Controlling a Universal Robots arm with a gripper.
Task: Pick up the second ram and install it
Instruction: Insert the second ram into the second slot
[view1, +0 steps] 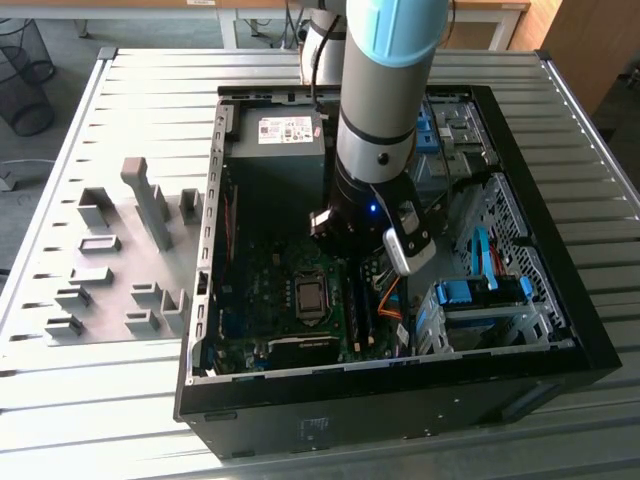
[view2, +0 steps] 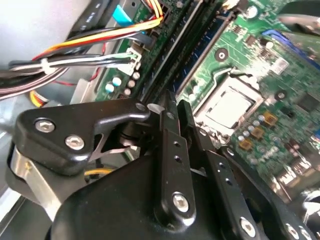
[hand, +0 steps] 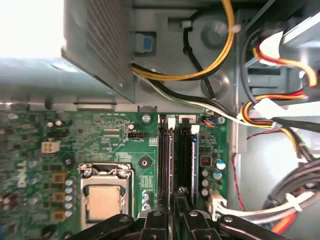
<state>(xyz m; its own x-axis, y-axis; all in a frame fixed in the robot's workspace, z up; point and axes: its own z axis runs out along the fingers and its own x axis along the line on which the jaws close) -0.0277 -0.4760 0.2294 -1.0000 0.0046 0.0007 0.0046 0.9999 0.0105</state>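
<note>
Upright in a black memory slot on the green motherboard (hand: 75, 130), the second ram (hand: 181, 165), a long thin blue circuit-board stick seen edge-on, runs straight away from the claw in the first wrist view. The black two-fingered gripper (hand: 175, 220) sits directly over its near end; in the second wrist view the gripper (view2: 175, 102) has its fingers (view2: 167, 107) drawn close together with a thin gap, pinching the stick's top edge. A neighbouring stick stands in the slot just beside it. The silver square processor socket (hand: 102, 200) lies near the slots, and a bundle of yellow, orange, black and white cables (hand: 270, 107) passes on the other side. The grey and light-blue robot arm (view1: 385, 90) reaches straight down into the open black computer case (view1: 560, 330) on the grey slatted metal table (view1: 130, 90)
</note>
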